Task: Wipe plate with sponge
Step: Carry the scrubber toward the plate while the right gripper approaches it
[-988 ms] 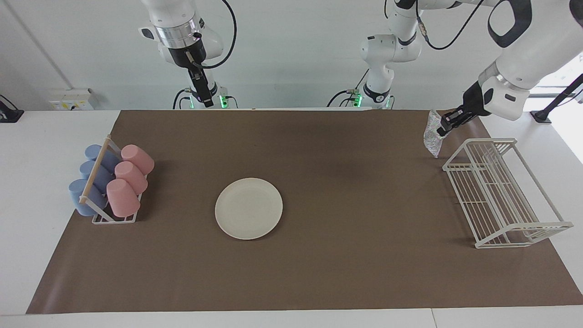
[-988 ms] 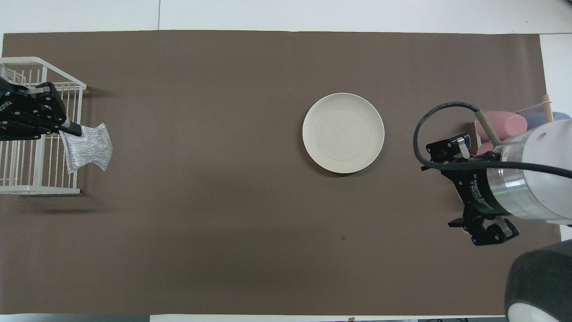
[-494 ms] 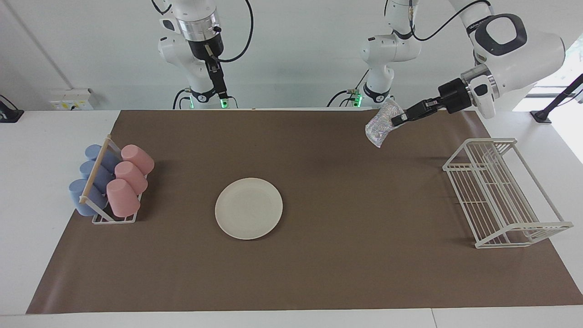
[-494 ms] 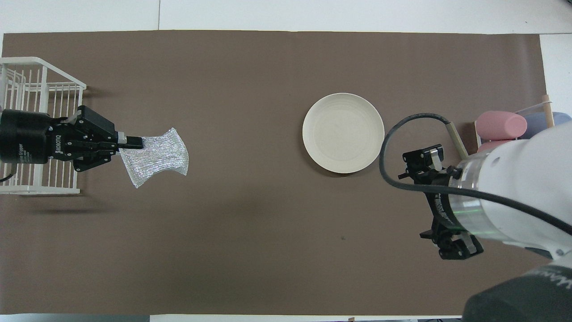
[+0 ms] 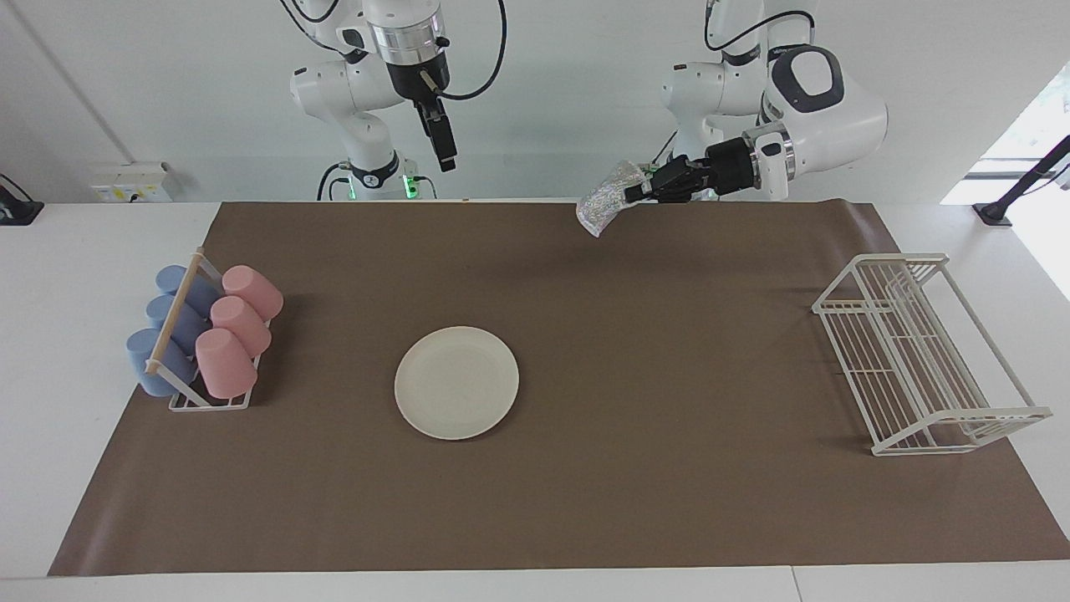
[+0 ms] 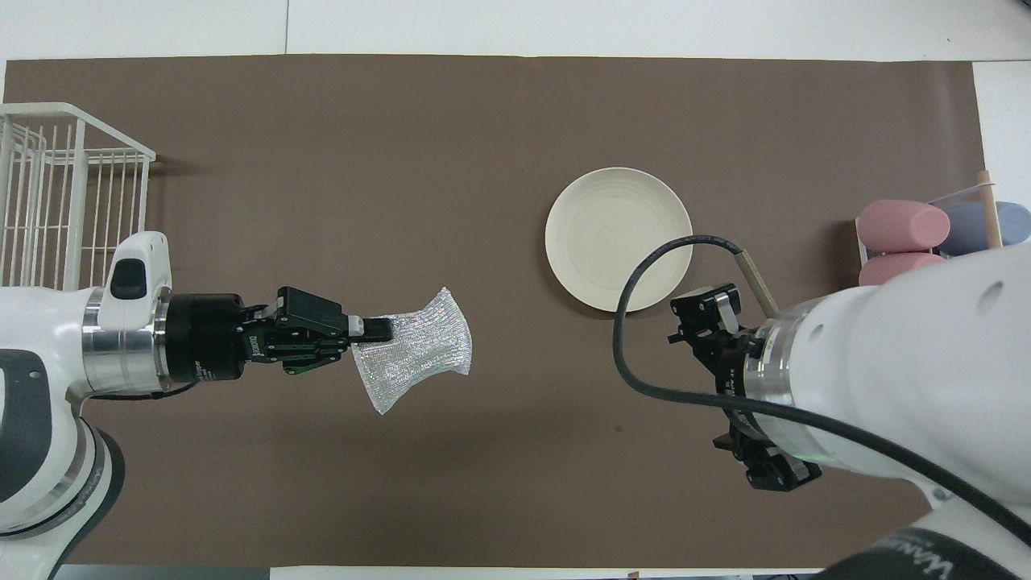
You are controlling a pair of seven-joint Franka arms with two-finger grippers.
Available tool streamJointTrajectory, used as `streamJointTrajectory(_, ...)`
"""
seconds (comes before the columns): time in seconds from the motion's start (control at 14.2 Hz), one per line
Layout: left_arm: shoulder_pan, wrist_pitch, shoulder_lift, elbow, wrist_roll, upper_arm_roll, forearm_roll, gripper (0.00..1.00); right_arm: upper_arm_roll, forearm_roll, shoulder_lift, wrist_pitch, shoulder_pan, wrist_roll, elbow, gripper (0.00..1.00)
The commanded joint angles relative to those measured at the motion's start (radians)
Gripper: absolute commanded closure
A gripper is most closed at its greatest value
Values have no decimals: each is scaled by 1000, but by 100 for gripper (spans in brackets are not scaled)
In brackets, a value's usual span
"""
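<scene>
The left gripper (image 5: 637, 191) is raised in the air over the brown mat (image 5: 669, 351), its jaws closed on one edge of the silvery sponge (image 5: 603, 208). The sponge hangs out from the jaws, drooping away from them toward the right arm's end of the tabletop (image 5: 84, 276). In the overhead view the left gripper (image 6: 372, 329) points sideways across the mat (image 6: 403, 161), and the sponge (image 6: 415, 349) fans out from its jaws, clear of the surface.

The plate (image 5: 456, 382) lies flat on the mat, well apart from the left gripper's jaws and from the sponge, toward the right arm's end. Nothing rests on the plate (image 6: 600, 225) in the overhead view, though a black cable from the right arm crosses over its rim there.

The right gripper (image 5: 445, 152) hangs high above the robots' edge of the mat, pointing down; its jaws are wide open.

A white wire rack (image 5: 919, 351) stands at the left arm's end of the mat, well away from the left gripper's jaws. A cup holder with pink cups (image 5: 238, 330) and blue cups (image 5: 167, 330) stands at the right arm's end.
</scene>
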Motion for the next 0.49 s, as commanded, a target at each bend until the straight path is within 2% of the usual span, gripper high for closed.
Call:
streamJointTrajectory(0.0,-41,3,-16,-44,67,14,-66,100,5,23,-13,35,-3,94,-10,0)
streamJointTrajectory(0.07,-73,3,-18,-53,92,14,-86,100,5,23,-13,41,37,195,-13,0)
streamJointTrajectory(0.21,-90,3,-18,-73,96,14,-172,100,5,23,-1,130,101,361,-19,0)
streamJointTrajectory(0.42,-119,-3,-18,-85,139,15,-195,100,8,25,19,217,164,550,-19,0)
